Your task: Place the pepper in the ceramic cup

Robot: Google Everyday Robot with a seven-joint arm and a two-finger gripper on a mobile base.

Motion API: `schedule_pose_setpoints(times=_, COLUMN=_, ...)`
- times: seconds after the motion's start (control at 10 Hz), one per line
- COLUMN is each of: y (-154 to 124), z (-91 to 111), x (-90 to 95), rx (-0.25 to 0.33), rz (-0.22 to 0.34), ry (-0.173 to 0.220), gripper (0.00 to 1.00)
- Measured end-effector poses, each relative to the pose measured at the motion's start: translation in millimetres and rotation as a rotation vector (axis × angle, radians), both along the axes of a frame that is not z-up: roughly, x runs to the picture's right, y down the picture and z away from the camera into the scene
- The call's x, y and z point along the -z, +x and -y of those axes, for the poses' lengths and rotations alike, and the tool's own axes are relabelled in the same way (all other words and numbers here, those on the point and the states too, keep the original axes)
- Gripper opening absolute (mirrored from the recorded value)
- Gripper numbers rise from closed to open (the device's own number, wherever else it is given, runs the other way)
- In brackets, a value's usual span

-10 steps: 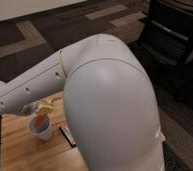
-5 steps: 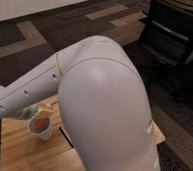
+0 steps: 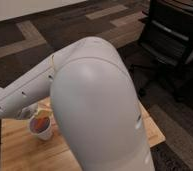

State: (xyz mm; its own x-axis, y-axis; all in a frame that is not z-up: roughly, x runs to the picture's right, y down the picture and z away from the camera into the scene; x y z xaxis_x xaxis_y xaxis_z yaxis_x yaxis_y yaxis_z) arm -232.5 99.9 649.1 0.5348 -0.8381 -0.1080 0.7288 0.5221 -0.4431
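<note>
The white ceramic cup [image 3: 42, 131] stands on the wooden table [image 3: 20, 152] at the lower left. An orange-red shape, the pepper [image 3: 39, 122], shows inside the cup's rim. My large white arm [image 3: 97, 110] fills the middle of the view, and its forearm runs to the left edge. A grey part of my gripper [image 3: 27, 113] shows just above and left of the cup, close to its rim. Most of the gripper is hidden under the forearm.
A black office chair [image 3: 175, 42] stands on the dark carpet at the upper right. The table's right edge [image 3: 157, 131] shows past the arm. The arm hides much of the tabletop.
The arm's bulk has shifted left and down, covering more of the table. A black item beside the cup one second ago is now hidden. The cup stays in place.
</note>
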Motion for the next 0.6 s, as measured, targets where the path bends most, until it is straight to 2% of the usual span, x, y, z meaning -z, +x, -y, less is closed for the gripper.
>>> schedule_pose_setpoints(times=0.4, y=-8.1, z=-3.9, x=-5.0, rx=0.020, rz=0.004, ry=-0.004, gripper=0.00)
schedule_pose_setpoints(times=0.5, y=-7.4, z=-3.5, x=-5.3, rx=0.019, rz=0.003, ry=-0.004, gripper=0.04)
schedule_pose_setpoints(times=0.6, y=-7.0, z=-3.4, x=-5.5, rx=0.018, rz=0.002, ry=-0.004, gripper=0.19)
